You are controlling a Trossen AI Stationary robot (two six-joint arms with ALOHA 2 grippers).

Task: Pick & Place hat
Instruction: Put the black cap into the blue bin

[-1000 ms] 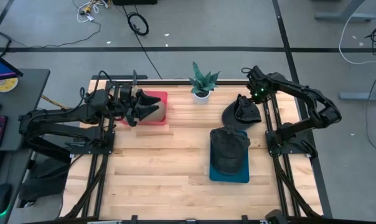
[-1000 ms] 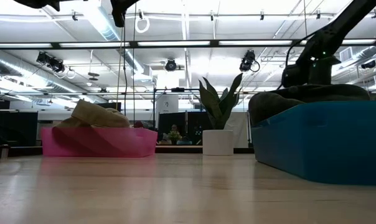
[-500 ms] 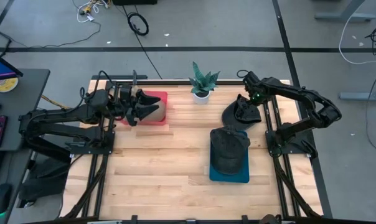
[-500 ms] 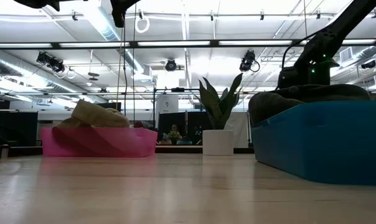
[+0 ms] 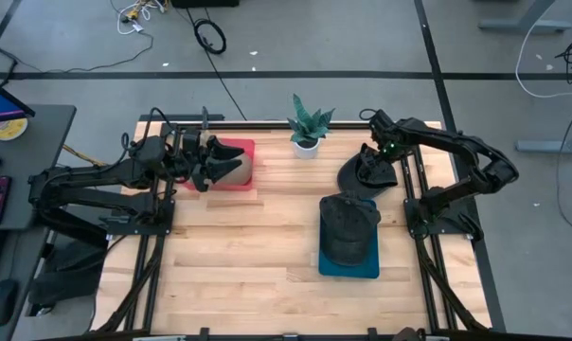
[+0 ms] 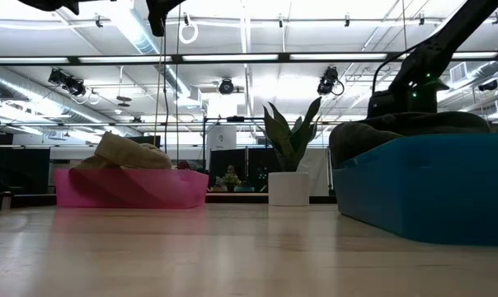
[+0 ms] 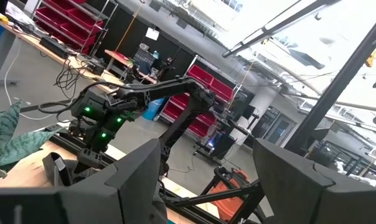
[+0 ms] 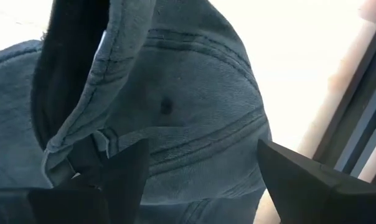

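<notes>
A dark grey hat (image 5: pixel 358 174) lies on the table at the far right, its crown (image 8: pixel 194 106) filling the right wrist view. My right gripper (image 5: pixel 378 163) (image 8: pixel 200 186) points down right over it, open, one finger on each side of the crown's back. A second dark hat (image 5: pixel 348 225) sits in the blue bin (image 5: pixel 348 267). A tan hat (image 5: pixel 231 169) lies in the pink bin (image 5: pixel 239 147). My left gripper (image 5: pixel 213 166) (image 7: pixel 206 180) hangs open above the pink bin, with nothing in it. My right gripper stands open over the back of the dark grey hat's crown (image 8: pixel 175 143), coming from above. I cannot tell whether its fingertips touch the cloth. The hat lies on the table.
A potted plant (image 5: pixel 308 128) in a white pot stands at the far edge between the two bins. In the low view the blue bin (image 6: pixel 430 186) hides the hat on the table. Bare wood lies in the middle and near part of the table (image 5: pixel 239 256).
My right gripper has sunk toward the dark grey hat on the table and shifted a little toward the table's left. The hat has stayed where it was.
</notes>
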